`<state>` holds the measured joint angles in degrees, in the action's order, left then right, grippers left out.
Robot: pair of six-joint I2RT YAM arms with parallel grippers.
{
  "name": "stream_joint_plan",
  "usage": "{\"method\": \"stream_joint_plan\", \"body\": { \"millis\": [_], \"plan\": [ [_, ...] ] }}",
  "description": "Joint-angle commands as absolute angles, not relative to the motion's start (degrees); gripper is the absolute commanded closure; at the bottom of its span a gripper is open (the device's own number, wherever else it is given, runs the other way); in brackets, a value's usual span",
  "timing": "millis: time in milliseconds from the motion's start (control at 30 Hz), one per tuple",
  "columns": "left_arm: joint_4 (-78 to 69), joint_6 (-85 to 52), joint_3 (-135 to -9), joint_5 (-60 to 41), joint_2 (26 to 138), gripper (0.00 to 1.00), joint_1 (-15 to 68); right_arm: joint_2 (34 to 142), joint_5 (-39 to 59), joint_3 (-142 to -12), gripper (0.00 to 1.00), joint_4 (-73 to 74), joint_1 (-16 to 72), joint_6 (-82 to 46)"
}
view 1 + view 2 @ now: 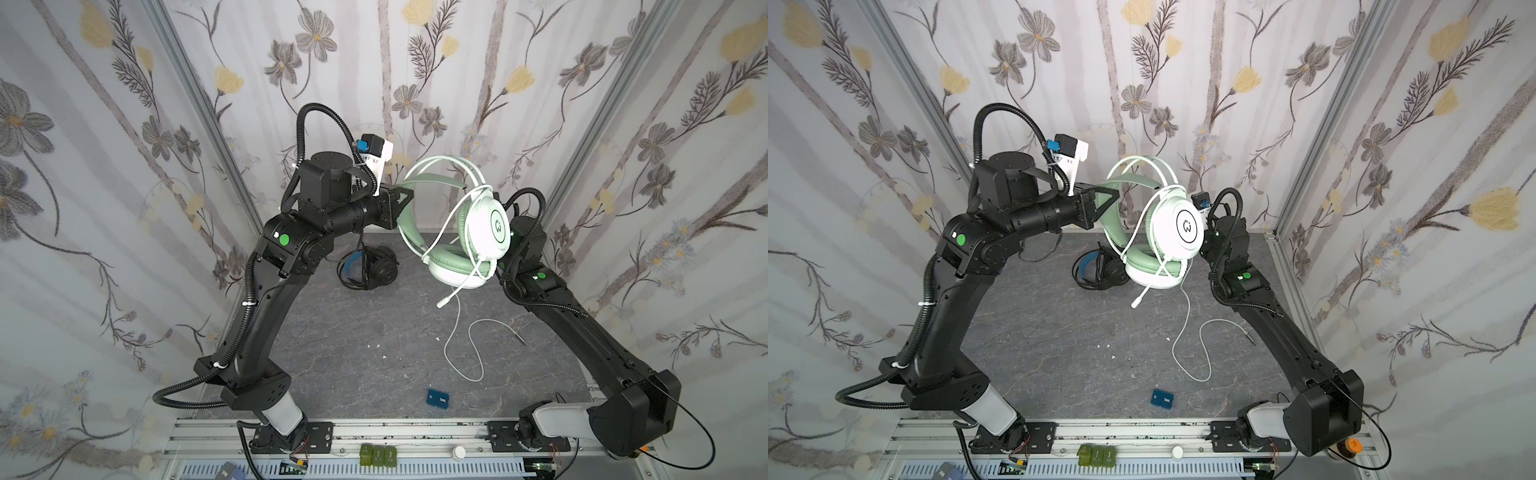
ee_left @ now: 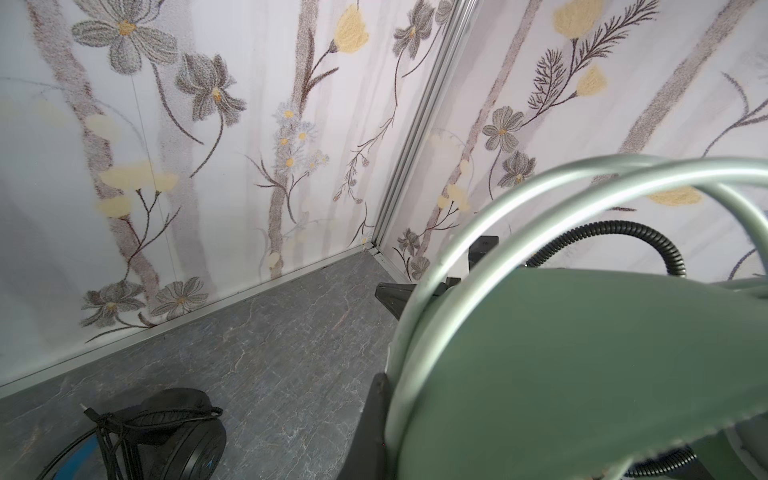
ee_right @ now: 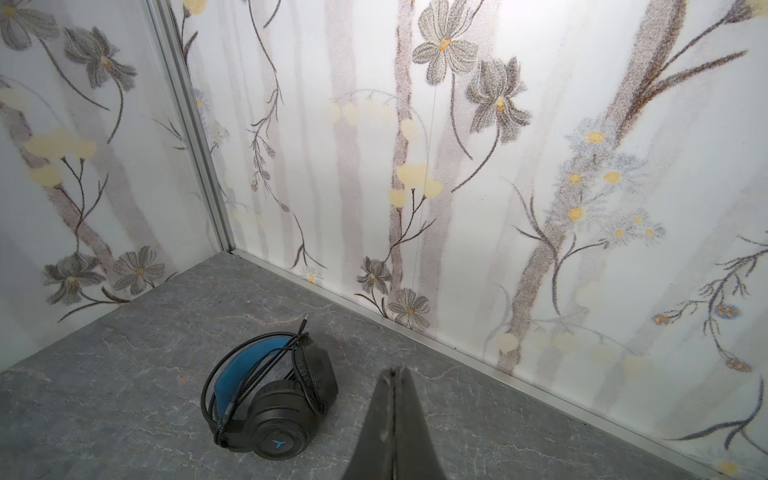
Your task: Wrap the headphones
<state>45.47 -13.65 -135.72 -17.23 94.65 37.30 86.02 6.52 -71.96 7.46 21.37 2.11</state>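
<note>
Jaws first: L jaws are clamped on the green headband of the mint headset, w/ one finger on each side of the band in the left wrist view. That holds the set clear of the surface, mid-frame & a bit right of ctr in both top views. R jaws are pressed tight together w/ nothing seen btwn them in the right wrist view. In both top views they're hidden behind the white earcup.

Nearest, at the bottom edge of a top view, three green blocks sit by the rail. Just beyond, lower ctr, a small blue box lies flat on the surface, well apart from the rest.

Next, right of ctr, the pale cable drops from the headset. It lies in a loose loop on the surface & ends in a plug near the R arm. Above that the mic boom pokes down-left past the lower cup, whose green pad faces up. Thin pale strands of cable cross the cups.

Farther back, just below the L arm wrist in the frame, the black headset lies on the surface w/ its blue inner band showing. Its black cable is wound around band & cups, w/ the plug tip sticking out. Behind it all, floral walls close off the back & sides.
</note>
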Motion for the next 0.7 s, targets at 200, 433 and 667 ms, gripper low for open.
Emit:
{"method": "stream_joint_plan", "body": {
  "millis": [200, 433, 667],
  "plan": [
    [40.45, -17.08, -136.06, -22.20, 94.75, 1.00, 37.19, 88.12, 5.78, -75.44, 0.99, 4.73, 20.64, -2.14],
    [35.56, -19.44, -136.31, -21.36, 95.34, 1.00, 37.16, 84.92, 11.93, -70.01, 0.67, 12.73, 21.32, -1.52],
    [30.09, -22.59, -136.93, -20.89, 96.24, 1.00, 36.67, 85.03, 18.04, -68.07, 0.53, 16.60, 21.77, -3.14]
  ]
}}
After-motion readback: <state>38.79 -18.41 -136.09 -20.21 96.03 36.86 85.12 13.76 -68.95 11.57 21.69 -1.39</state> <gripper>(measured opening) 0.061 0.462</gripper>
